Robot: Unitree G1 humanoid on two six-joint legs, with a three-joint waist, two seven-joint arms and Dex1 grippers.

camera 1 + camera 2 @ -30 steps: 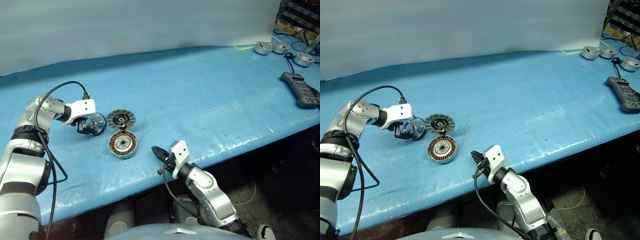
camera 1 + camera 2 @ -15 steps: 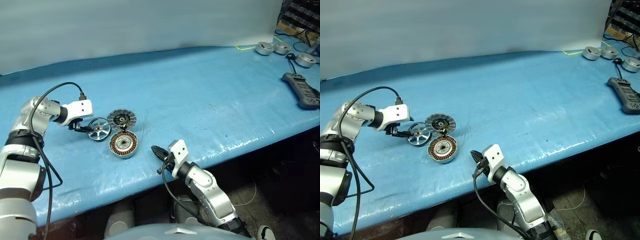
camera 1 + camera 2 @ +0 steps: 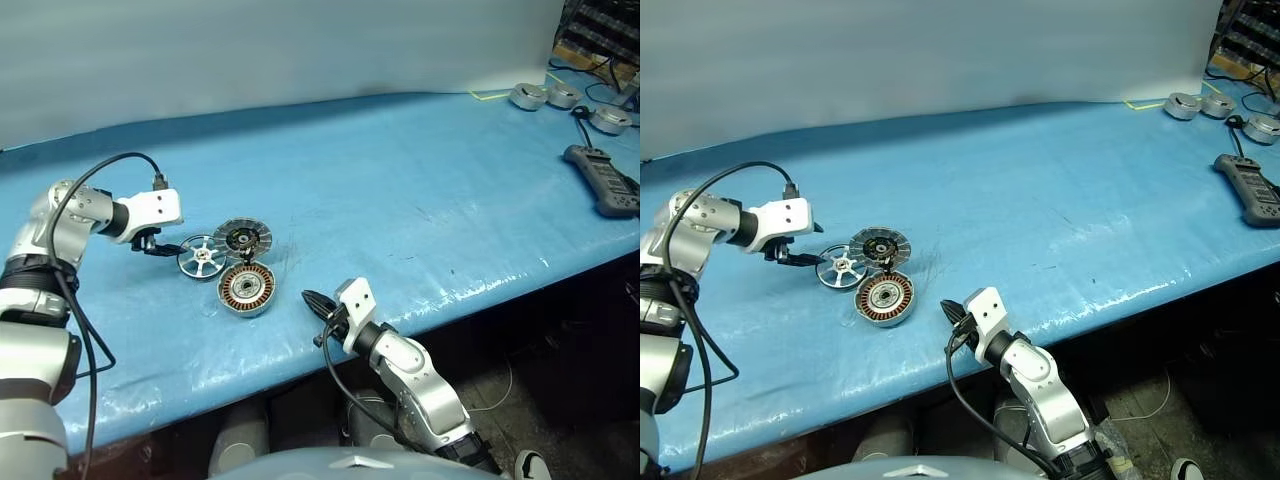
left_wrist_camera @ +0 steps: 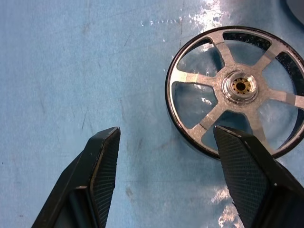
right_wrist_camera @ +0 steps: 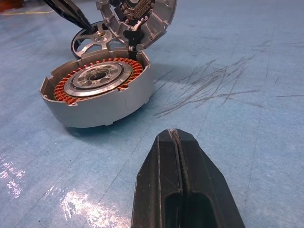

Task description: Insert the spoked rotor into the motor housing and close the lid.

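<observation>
Rotor (image 3: 201,257) lies flat on the table (image 3: 400,180), left of centre, beside lid (image 3: 243,238) and housing (image 3: 246,288). Left tool (image 4: 166,142) is apart, one finger touching the rim; we should straddle the rim before closing. Right tool (image 5: 176,142) is together, idle.

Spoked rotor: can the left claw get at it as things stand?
Probably yes. The spoked rotor lies flat on the blue table, and the open left claw hovers at its rim, one finger over the edge, nothing between.
</observation>
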